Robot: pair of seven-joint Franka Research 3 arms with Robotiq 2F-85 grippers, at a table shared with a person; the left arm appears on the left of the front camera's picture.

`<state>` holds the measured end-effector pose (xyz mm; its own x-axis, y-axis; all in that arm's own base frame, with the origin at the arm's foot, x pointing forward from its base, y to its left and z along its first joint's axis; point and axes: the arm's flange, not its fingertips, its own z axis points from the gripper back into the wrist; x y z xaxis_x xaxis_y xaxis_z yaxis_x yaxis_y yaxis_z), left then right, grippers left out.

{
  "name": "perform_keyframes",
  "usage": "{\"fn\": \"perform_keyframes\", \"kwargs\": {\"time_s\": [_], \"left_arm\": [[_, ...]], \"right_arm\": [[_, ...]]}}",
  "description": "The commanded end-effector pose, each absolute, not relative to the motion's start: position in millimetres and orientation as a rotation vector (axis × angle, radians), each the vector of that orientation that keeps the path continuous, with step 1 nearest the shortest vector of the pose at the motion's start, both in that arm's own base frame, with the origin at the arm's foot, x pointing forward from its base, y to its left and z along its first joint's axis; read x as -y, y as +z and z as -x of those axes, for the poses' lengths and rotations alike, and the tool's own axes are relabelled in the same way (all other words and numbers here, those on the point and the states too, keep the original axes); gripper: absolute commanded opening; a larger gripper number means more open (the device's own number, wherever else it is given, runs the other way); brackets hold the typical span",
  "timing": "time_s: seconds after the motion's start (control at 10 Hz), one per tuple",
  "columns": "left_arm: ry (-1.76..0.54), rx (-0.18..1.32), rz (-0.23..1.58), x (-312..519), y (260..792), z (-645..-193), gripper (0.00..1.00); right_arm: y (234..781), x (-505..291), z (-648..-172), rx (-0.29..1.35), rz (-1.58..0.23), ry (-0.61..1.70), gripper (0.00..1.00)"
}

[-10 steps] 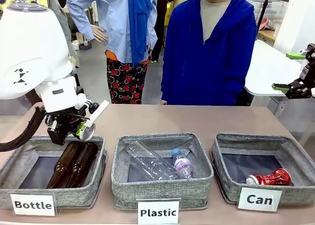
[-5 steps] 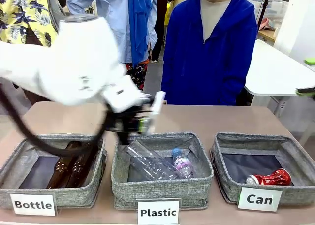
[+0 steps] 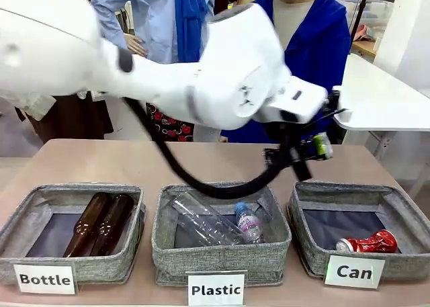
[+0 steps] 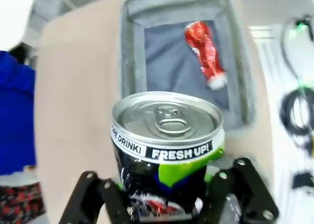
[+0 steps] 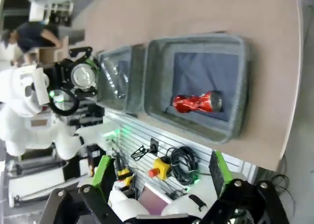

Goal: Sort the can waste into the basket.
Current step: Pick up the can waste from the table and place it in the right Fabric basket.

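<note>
Between the left gripper's (image 4: 169,194) green-padded fingers sits the dark can (image 4: 168,136), clamped low on its body, silver top facing the wrist cam. Front view puts the gripper (image 3: 310,151) w/ can (image 3: 321,146) above the table, near the back-left corner of the "Can" basket (image 3: 312,236), not yet over its floor. Wrist view confirms: basket (image 4: 128,62) lies ahead of the can, crushed red can (image 4: 206,55) already inside.

Procedure, as judged:
1. Carry further until the can is over the open dark floor, clear of the rim.
2. Aim for the bare area beside the red can (image 3: 368,242), not on top of it.
3. Lower before release so it doesn't bounce out.

Right gripper (image 5: 162,177): fingers apart, nothing held, well off to the side.
</note>
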<state>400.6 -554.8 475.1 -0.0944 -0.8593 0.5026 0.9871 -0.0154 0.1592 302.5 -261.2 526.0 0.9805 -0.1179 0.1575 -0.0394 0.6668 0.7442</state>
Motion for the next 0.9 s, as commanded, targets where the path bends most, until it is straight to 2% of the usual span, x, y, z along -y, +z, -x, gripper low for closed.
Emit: {"fn": "perform_keyframes", "kwargs": {"time_s": [0.0,0.1,0.2,0.3,0.4,0.6,0.7,0.8], "left_arm": [[-1.528,0.486,0.253,656,459,-423,0.00],[-1.482,0.493,0.231,686,449,-432,0.00],[-1.478,0.476,0.245,710,437,-430,0.00],[-1.458,0.510,0.221,729,426,-426,0.00],[-1.493,0.480,0.258,742,418,-417,0.00],[-1.582,0.450,0.247,744,412,-419,0.00],[-1.499,0.475,0.263,718,399,-390,0.00],[-1.499,0.475,0.263,718,399,-390,0.00]], "right_arm": [[514,275,-287,0.280,-0.880,-0.125,1.00],[508,284,-270,0.279,-0.880,-0.104,1.00],[520,276,-292,0.226,-0.848,-0.088,1.00],[520,276,-292,0.226,-0.848,-0.088,1.00],[520,276,-292,0.226,-0.848,-0.088,1.00],[520,276,-292,0.226,-0.848,-0.088,1.00],[520,276,-292,0.226,-0.848,-0.088,1.00],[520,276,-292,0.226,-0.848,-0.088,1.00]]}}
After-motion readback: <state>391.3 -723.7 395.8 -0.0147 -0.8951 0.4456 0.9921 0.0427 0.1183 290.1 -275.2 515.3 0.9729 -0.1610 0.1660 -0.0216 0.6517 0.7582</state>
